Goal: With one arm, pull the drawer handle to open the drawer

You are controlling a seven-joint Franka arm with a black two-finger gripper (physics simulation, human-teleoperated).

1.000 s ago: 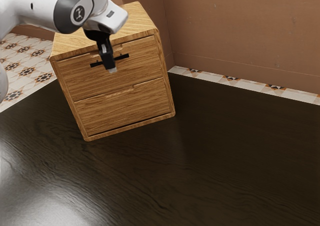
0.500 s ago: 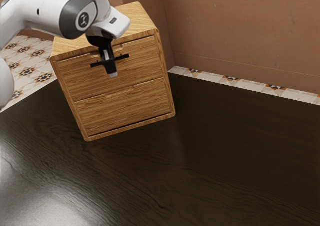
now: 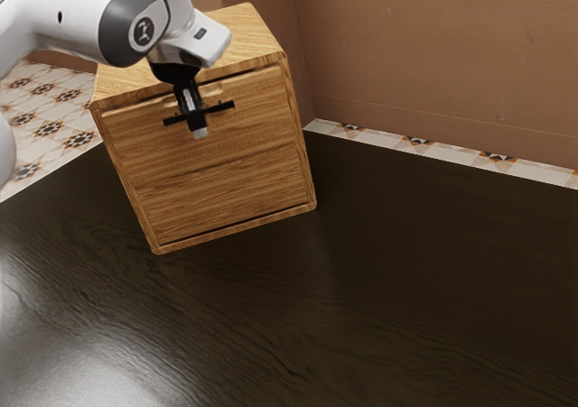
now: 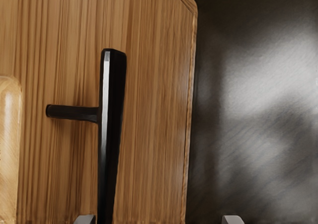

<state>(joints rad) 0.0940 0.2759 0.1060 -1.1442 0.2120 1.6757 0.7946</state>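
A wooden two-drawer cabinet (image 3: 226, 190) stands on the dark table at the exterior view's upper left. The top drawer (image 3: 253, 109) carries a black bar handle (image 3: 217, 107), and its front stands slightly proud of the cabinet. My gripper (image 3: 194, 123) hangs down in front of that drawer, right at the middle of the handle. In the wrist view the handle (image 4: 110, 134) runs close beside one fingertip (image 4: 84, 219), while the other fingertip (image 4: 232, 219) stands far off over the table. The gripper is open, with the bar against one finger only.
The dark glossy table (image 3: 361, 290) stretches out in front of and to the exterior view's right of the cabinet. A brown wall (image 3: 433, 46) rises behind it. Patterned floor tiles (image 3: 45, 127) show past the table's edge at the left.
The top drawer front has come out a little, and the seam with the lower drawer no longer shows. My hand has shifted only slightly at the handle.
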